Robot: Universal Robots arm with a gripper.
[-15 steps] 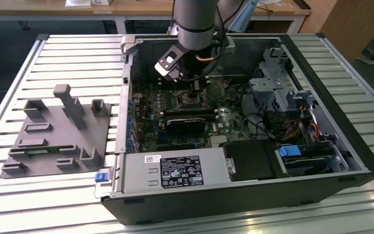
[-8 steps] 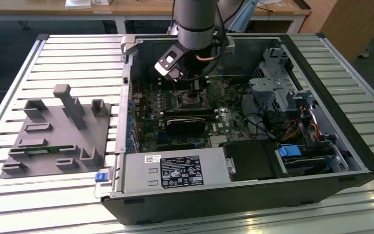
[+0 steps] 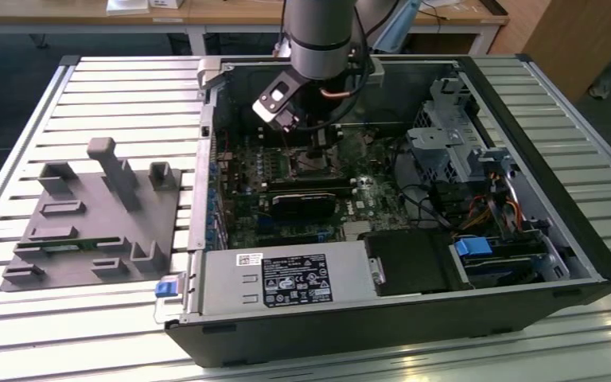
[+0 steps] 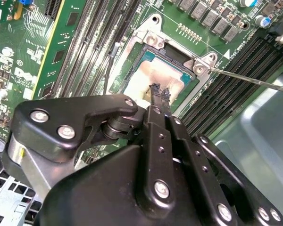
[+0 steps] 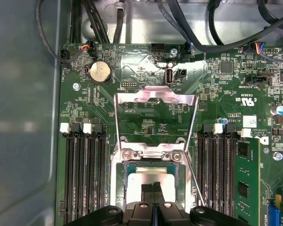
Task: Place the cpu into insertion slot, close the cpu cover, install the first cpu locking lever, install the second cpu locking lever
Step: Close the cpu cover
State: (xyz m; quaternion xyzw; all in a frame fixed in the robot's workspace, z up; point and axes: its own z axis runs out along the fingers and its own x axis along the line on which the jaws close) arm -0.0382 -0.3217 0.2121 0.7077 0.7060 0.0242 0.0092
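With the gripper pressed together over the cpu, any skewed push could bend the insertion slot pins.

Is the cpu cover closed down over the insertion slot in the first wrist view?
No, the cpu cover is swung open, away from the insertion slot, leaving the top of the cpu uncovered.

Cpu in insertion slot, cpu cover open
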